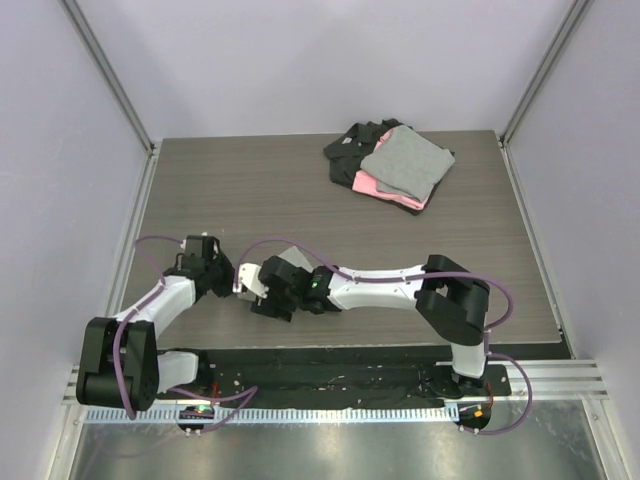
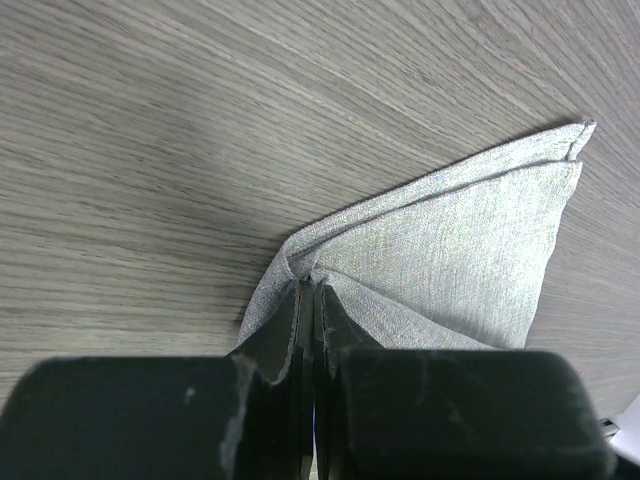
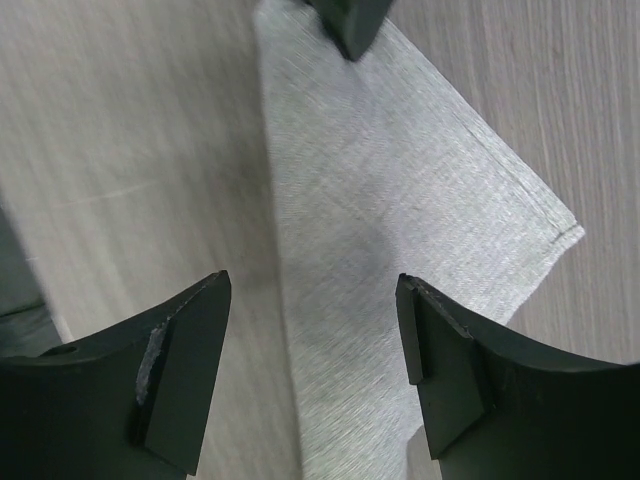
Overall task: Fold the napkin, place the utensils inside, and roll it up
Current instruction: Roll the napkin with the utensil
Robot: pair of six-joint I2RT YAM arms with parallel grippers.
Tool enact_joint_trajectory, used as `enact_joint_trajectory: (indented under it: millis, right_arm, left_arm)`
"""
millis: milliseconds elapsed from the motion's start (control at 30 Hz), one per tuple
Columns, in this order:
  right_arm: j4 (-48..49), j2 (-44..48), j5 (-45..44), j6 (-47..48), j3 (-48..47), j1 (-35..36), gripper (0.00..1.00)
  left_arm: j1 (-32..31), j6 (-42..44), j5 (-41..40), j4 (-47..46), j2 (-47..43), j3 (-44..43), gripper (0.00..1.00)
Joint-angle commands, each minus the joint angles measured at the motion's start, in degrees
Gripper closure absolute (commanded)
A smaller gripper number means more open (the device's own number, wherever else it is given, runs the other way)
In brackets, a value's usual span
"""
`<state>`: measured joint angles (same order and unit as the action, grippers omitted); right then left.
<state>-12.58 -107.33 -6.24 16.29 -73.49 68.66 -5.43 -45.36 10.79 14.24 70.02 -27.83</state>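
Observation:
The light-grey napkin (image 2: pixel 450 250) lies folded on the wooden table, two layered edges meeting at a far corner. My left gripper (image 2: pixel 308 290) is shut on the napkin's near corner, the cloth bunched at its tips. My right gripper (image 3: pixel 310 290) is open and hovers just above the napkin (image 3: pixel 400 200), its jaws wide apart with nothing between them. The left gripper's fingertip (image 3: pixel 345 20) shows at the top of the right wrist view. In the top view both grippers meet at the near left and hide most of the napkin (image 1: pixel 246 281). No utensils are in view.
A stack of grey, pink and black cloths (image 1: pixel 392 165) lies at the back right of the table. The table's front edge with the arm bases (image 1: pixel 330 385) runs just in front of the grippers. Walls close in the left, right and back.

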Motion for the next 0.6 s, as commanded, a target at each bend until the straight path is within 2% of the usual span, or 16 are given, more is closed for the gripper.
enact_joint_trajectory:
  millis: [0, 400, 533, 567]
  right_arm:
    - [4.0, -2.1, -5.2, 3.3, -0.6, -0.5, 0.25]
    - [1.9, -7.0, -2.9, 2.9, -1.4, -1.7, 0.32]
    - [-0.2, -8.3, 1.7, 2.0, -1.9, -3.3, 0.42]
    - [-0.9, -8.7, 2.5, 1.8, -2.3, -3.5, 0.49]
  left_arm:
    - [0.4, 1.7, 0.3, 1.1, 0.8, -1.2, 1.00]
    - [0.3, 2.1, 0.9, 1.0, 1.1, -1.6, 1.00]
    - [0.4, 2.5, 1.8, 0.2, 1.3, -1.9, 1.00]
    - [0.3, 2.5, 2.0, -0.1, 1.2, -2.0, 1.00]
